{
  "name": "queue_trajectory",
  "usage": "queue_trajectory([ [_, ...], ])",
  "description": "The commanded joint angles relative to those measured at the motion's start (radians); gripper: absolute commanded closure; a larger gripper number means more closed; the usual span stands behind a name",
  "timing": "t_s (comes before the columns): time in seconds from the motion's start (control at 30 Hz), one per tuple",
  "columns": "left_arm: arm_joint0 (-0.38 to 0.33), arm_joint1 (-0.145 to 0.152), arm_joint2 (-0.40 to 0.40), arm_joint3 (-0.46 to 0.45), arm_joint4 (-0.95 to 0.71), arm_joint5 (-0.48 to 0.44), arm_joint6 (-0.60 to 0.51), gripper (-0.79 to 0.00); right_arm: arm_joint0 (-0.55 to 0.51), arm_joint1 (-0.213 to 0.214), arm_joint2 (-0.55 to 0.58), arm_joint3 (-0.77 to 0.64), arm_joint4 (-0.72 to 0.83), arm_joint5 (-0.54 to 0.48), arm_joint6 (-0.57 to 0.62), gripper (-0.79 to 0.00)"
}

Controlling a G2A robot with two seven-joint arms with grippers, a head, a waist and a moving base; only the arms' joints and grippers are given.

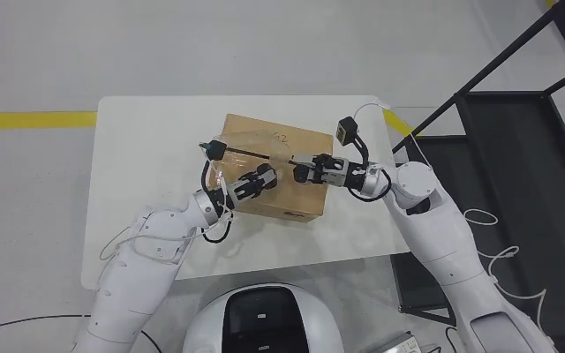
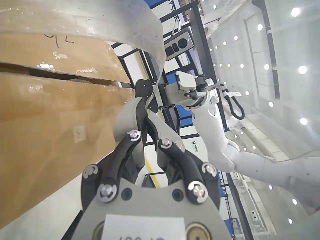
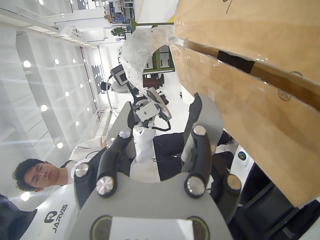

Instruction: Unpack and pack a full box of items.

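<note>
White table on a pale floor, with the cardboard box at its middle, directly under both claws. Left claw: fingers pressed together, pinching the free end of a clear tape strip. From the pinch the tape rises, arches over the claw and runs back down to the box top, where its far end lies stuck along the flap seam. Right claw: fingers spread, nothing between them, facing the left claw tip to tip and just apart from it, over the same seam. The box lid runs close beside one of its fingers; I cannot tell whether they touch. Flaps are down, with a narrow dark gap showing between them. A pen scrawl sits on the lid beyond both claws. Farther out, a yellow floor line lies past the left claw's side of the table, and a black metal rack stands off the right claw's side.
</note>
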Motion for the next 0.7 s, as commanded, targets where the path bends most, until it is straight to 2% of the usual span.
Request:
queue_trajectory([
  [0.0,0.003,0.000,-0.001,-0.003,-0.020,0.018,-0.003,0.000,0.000,0.000,-0.002,0.002,0.002,-0.003,0.000,-0.416],
  [0.03,0.003,0.001,-0.002,-0.007,-0.022,0.025,-0.007,0.000,0.000,-0.001,-0.002,0.003,0.004,-0.006,0.000,-0.462],
  [0.13,0.007,0.003,-0.009,-0.017,-0.032,0.043,-0.018,0.000,-0.005,-0.001,0.000,0.002,0.021,-0.019,0.006,-0.508],
  [0.2,0.008,0.004,-0.010,-0.025,-0.035,0.052,-0.018,0.000,-0.004,0.000,0.011,-0.002,0.037,-0.042,0.016,-0.717],
  [0.23,0.009,0.003,-0.002,-0.027,-0.035,0.053,-0.020,0.000,-0.004,-0.002,0.019,-0.010,0.058,-0.073,-0.003,-0.785],
  [0.3,0.013,0.003,0.001,-0.031,-0.034,0.049,-0.018,0.000,-0.005,-0.004,0.021,-0.013,0.070,-0.105,-0.009,-0.785],
  [0.57,0.017,0.003,-0.001,-0.023,-0.032,0.024,0.023,0.000,-0.005,-0.004,0.021,-0.013,0.070,-0.105,-0.009,-0.785],
  [0.6,0.017,0.003,-0.001,-0.023,-0.032,0.024,0.023,-0.068,-0.005,-0.004,0.021,-0.013,0.070,-0.105,-0.009,-0.785],
  [0.63,0.017,0.003,-0.001,-0.023,-0.032,0.024,0.023,-0.185,-0.005,-0.004,0.021,-0.013,0.070,-0.105,-0.009,-0.785],
  [0.67,0.017,0.003,-0.001,-0.023,-0.032,0.024,0.023,-0.145,-0.005,-0.004,0.021,-0.013,0.070,-0.105,-0.009,-0.785],
])
